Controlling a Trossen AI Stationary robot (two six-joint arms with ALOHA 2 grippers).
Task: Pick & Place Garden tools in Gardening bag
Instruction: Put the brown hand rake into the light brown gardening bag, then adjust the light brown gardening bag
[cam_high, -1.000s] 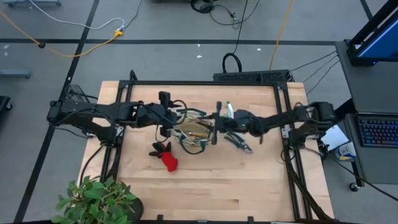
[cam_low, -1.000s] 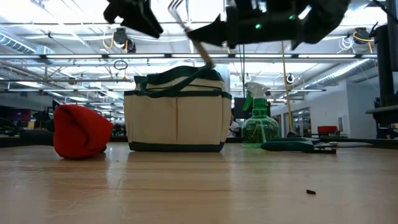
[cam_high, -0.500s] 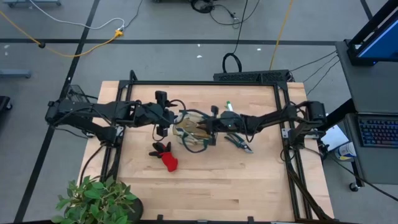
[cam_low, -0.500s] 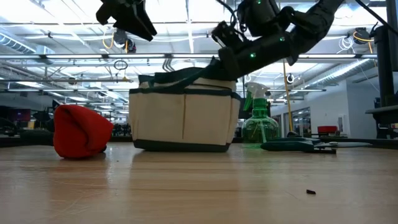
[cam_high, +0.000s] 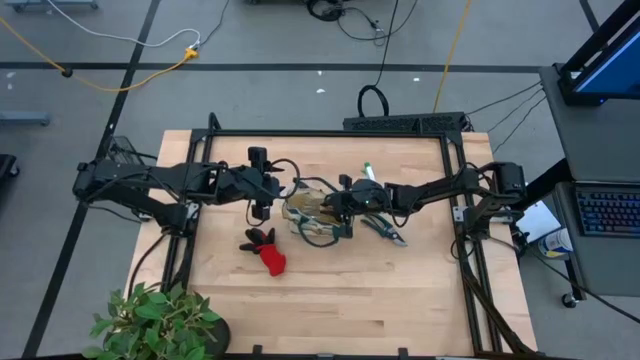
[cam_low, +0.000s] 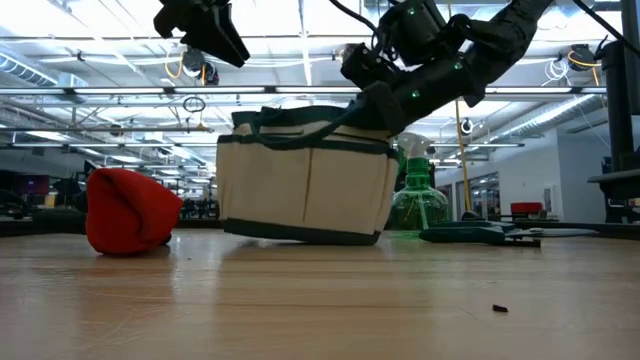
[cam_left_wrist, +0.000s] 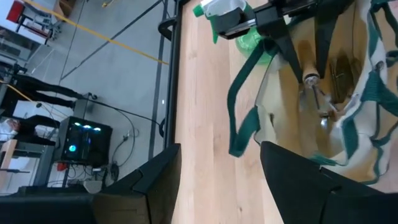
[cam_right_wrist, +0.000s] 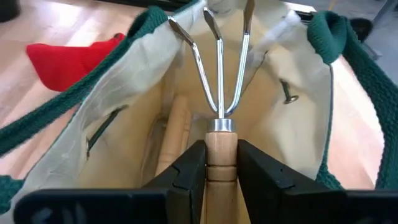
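Fork (cam_right_wrist: 219, 74), wood handle, three metal tines: pinched by the handle between the fingers of R gripper (cam_right_wrist: 221, 163), tines pointing down into the mouth of the gardening bag (cam_right_wrist: 261, 118). Already inside: another wood-handled tool (cam_right_wrist: 174, 134) lying along the bag's inner wall.

Bag sits mid-table (cam_high: 312, 210), beige w/ green rim. Low view: bag (cam_low: 310, 190) tilted, one side of its base lifted off the wood; R arm seems to bear on the rim on the bottle side.

Around the bag: green spray bottle (cam_low: 412, 195) just behind/beside it; pruning shears (cam_low: 480, 235) flat on table beyond the bottle; red-and-black glove (cam_low: 130, 210) on the other side, apart from the bag. Potted plant (cam_high: 150, 320) at the table corner, not part of the job.

L gripper (cam_high: 262, 187) hovers above the table just beside the bag's rim, holding nothing; fingers (cam_left_wrist: 305, 180) spread wide in its wrist view.

Step in hand, my read: lowering the fork into the bag and letting go.

How to do it well:
- Ease pressure off the rim so the bag settles flat before release.
- Keep tines clear of the fabric wall and the loop handle (cam_left_wrist: 239, 112); snag risk.
- Go deep enough that the handle end sits below the rim, then open.
- Withdraw straight up, not sideways, or the bag could drag or tip.
- L arm could steady the far rim if tilt persists.

Left to do, as things lie: bottle, shears, glove.
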